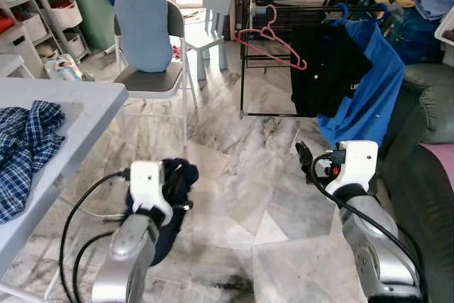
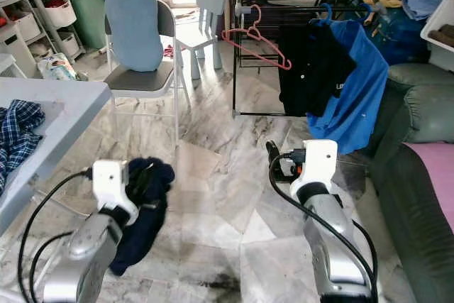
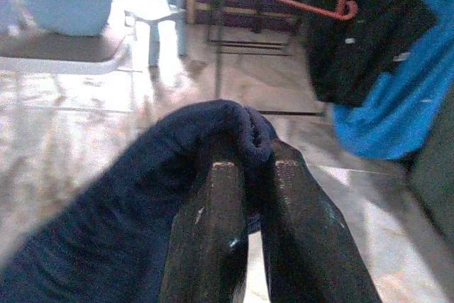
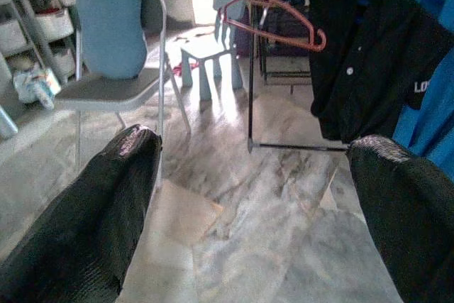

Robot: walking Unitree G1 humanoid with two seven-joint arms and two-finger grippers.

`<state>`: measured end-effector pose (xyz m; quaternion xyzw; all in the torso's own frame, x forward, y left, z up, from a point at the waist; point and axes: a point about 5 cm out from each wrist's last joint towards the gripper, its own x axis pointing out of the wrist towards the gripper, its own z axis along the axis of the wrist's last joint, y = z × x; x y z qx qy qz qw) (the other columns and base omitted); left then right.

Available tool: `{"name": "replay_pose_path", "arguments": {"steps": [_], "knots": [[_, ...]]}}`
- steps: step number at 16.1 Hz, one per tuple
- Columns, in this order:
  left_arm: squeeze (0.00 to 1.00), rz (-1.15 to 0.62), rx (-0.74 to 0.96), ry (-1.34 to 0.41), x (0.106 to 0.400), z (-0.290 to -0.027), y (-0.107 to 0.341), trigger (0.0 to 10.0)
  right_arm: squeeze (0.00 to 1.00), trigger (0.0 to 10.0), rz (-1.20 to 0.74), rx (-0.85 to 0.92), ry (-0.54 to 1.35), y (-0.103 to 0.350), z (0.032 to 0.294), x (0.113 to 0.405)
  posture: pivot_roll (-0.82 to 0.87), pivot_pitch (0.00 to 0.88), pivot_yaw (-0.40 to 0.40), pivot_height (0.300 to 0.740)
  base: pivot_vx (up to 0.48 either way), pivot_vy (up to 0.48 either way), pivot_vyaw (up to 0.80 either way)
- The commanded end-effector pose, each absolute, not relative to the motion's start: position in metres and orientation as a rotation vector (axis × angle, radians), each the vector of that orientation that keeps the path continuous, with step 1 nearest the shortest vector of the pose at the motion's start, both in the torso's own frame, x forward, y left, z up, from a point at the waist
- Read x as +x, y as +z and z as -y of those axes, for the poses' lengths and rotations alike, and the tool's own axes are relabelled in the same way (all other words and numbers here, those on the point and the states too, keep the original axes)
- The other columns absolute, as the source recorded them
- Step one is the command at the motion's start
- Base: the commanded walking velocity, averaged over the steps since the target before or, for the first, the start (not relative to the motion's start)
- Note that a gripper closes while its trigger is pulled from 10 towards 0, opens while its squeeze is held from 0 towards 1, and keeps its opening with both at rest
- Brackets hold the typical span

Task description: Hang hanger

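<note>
I count one pink hanger [image 1: 272,42], empty, on the black drying rack [image 1: 245,54] ahead of me, and two garments on that rack beside it: a black shirt [image 1: 326,69] and a blue shirt [image 1: 372,90]. There are two chairs beyond my left gripper: a folding chair [image 1: 149,47] with a light blue cushion, and a small pale child's chair [image 1: 211,15] behind it. One grey table [image 1: 71,115] stands off to my left with a blue checked shirt [image 1: 25,143] lying on it.

My left gripper [image 3: 245,175] is raised low in front of me, forearm pointing forward, its fingers [image 3: 213,232] pressed nearly together and clamped on a dark navy cloth [image 1: 174,189] that bunches over the tips and hangs down below the wrist. My right gripper [image 4: 255,175] is held forward at about the same height, its fingers spread wide with nothing between them; between them in the wrist view I see the marble floor [image 1: 234,175] and the rack's foot bar.

The hanger is well ahead of my right gripper and somewhat to its left, above its level. Its hook is over the rack's top rail, and its long axis runs slantwise, the end near the black shirt sitting lower than the other. A dark sofa [image 1: 425,168] lies just right of my right arm.
</note>
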<state>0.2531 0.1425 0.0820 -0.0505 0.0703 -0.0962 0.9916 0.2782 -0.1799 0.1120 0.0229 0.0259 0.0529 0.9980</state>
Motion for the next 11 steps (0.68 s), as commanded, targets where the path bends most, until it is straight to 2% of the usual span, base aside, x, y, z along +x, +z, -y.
{"name": "replay_pose_path", "arguments": {"steps": [1,4,7,9,11], "knots": [[0.00,-0.063,-0.019,-0.158,0.248,-0.148,0.090,10.0,0.00,10.0,-0.040,0.012,0.142,0.114,0.177,0.270,-0.10,0.000,0.036,0.740,0.000,0.000,0.00],[0.00,-0.051,-0.040,-0.070,0.244,-0.161,0.091,10.0,0.00,10.0,-0.038,-0.004,0.105,0.118,0.197,0.255,-0.10,0.000,0.041,0.740,0.000,0.000,0.00],[0.00,-0.059,0.000,-0.127,0.245,-0.166,0.089,10.0,0.00,10.0,-0.077,-0.060,0.092,0.116,0.203,0.255,-0.11,0.000,0.054,0.740,0.000,0.000,0.00],[0.00,-0.074,0.038,-0.134,0.239,-0.179,0.085,10.0,0.00,10.0,-0.060,-0.129,0.115,0.121,0.206,0.247,-0.11,0.000,0.052,0.740,0.000,0.000,0.00],[0.00,-0.110,0.045,-0.099,0.229,-0.190,0.075,10.0,0.00,10.0,-0.060,-0.103,0.086,0.120,0.207,0.245,-0.11,0.000,0.043,0.740,0.000,0.000,0.00]]}}
